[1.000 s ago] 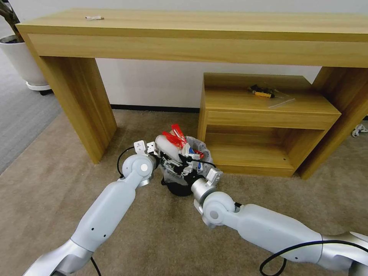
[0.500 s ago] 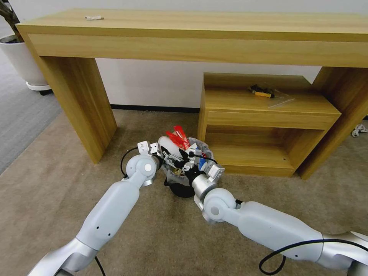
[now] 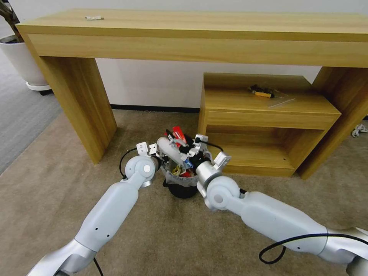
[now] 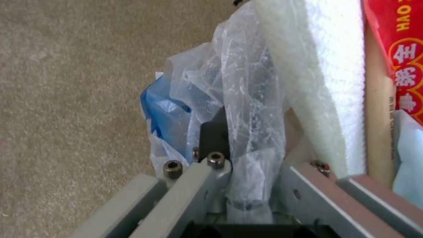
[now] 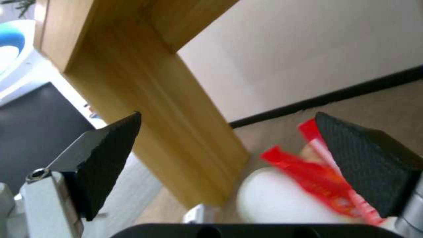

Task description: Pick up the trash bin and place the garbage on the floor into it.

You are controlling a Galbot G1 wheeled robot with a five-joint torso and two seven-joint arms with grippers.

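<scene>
left claw [image 4: 238,185] clamped on trash bin [image 3: 183,188] liner, right claw [image 5: 229,158] spread wide, empty, above garbage [image 3: 174,145]

Black trash bin [image 3: 183,190], translucent white liner, red wrappers [image 3: 178,134], probably blue-edged.

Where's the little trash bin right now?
In the head view the trash bin sits on the beige carpet between the two arms, in front of the low wooden shelf unit, with the left gripper clamped on its bag-lined rim.
</scene>
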